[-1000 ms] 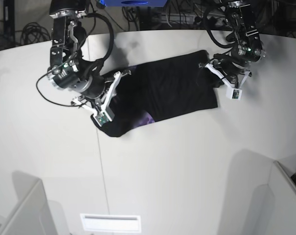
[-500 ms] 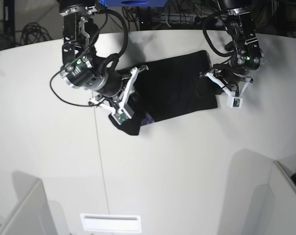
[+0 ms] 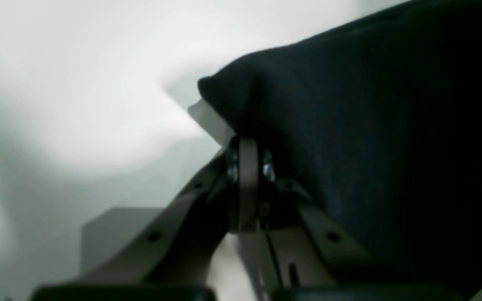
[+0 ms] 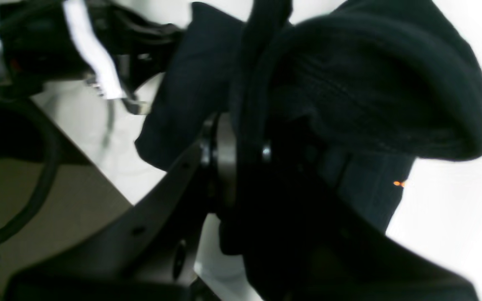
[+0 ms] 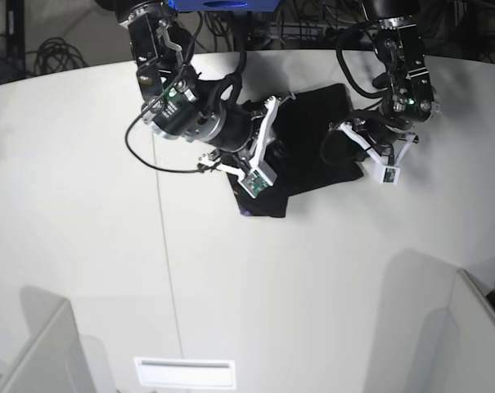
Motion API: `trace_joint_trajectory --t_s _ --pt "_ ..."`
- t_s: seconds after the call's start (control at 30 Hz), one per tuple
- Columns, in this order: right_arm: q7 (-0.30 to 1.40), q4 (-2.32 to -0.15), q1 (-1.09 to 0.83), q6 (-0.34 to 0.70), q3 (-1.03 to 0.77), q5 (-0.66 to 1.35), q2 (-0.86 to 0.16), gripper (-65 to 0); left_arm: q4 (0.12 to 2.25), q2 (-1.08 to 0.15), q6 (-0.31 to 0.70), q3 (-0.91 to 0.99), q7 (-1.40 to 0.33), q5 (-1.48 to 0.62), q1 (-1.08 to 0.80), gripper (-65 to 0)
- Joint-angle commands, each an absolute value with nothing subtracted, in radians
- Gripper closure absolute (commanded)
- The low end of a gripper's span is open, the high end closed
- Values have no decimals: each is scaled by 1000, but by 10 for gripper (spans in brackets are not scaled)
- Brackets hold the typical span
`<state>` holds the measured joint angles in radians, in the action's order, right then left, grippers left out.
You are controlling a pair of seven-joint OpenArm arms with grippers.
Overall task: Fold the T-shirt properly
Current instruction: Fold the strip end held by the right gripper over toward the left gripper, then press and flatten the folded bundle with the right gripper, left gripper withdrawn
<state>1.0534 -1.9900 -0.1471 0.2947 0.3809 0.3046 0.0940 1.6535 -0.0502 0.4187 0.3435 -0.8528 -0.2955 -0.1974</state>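
right wrist view: the right claw [image 4: 241, 146] sits nearly closed on a thick bunch of the shirt [image 4: 375, 96], black cloth pinched between its fingers and piled over and past the right-hand finger [image 4: 266, 150]. a tiny orange fleck of print shows on a lower layer to the right. beyond the cloth, upper left, part of the other arm and a white strip are in sight, blurred.

in the left wrist view the left claw [image 3: 247, 167] is fully closed, its fingers pressed together at the edge of the shirt [image 3: 370, 125]. a rounded corner of the cloth rises just above the fingertips and the dark cloth fills the right of the picture. whether any cloth is caught between the fingers i cannot tell. the white table [image 3: 78, 83] lies behind, out of focus.

in the base view the shirt [image 5: 317, 143] lies on the far middle of the table [image 5: 312, 286], bunched into a short dark shape. the right claw [image 5: 263, 151] is over its left part, with a doubled flap of cloth under it reaching toward the near edge. the left claw [image 5: 357, 135] is at the shirt's right edge. both arms come in from the far side.
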Motion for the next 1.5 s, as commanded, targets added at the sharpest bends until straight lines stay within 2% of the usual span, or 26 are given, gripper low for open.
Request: trace_joint_trajectory --t_s 0.0,0.43,0.53,0.73,0.97,1.23,1.47 --pt "1024 -2005 -133 297 398 317 104 0 1669 -56 420 348 -837 -309 -191 0" --pt "980 -1954 -125 246 504 317 111 0 1676 -59 420 349 -837 -309 -214 0" --pt "958 -1900 -104 245 515 317 113 0 1679 -59 420 349 -837 -309 -216 0" --pt "924 -1810 -61 168 552 321 113 0 1681 -77 420 349 -835 -315 -242 0" --pt "872 -1732 -53 168 596 323 114 0 1689 -84 423 407 -835 -320 -265 0" --pt "866 -1670 -39 168 593 323 120 0 1816 -88 536 585 -840 -320 -355 0" --pt "868 -1630 -25 168 593 323 127 0 1828 -88 624 754 -842 -320 -424 0"
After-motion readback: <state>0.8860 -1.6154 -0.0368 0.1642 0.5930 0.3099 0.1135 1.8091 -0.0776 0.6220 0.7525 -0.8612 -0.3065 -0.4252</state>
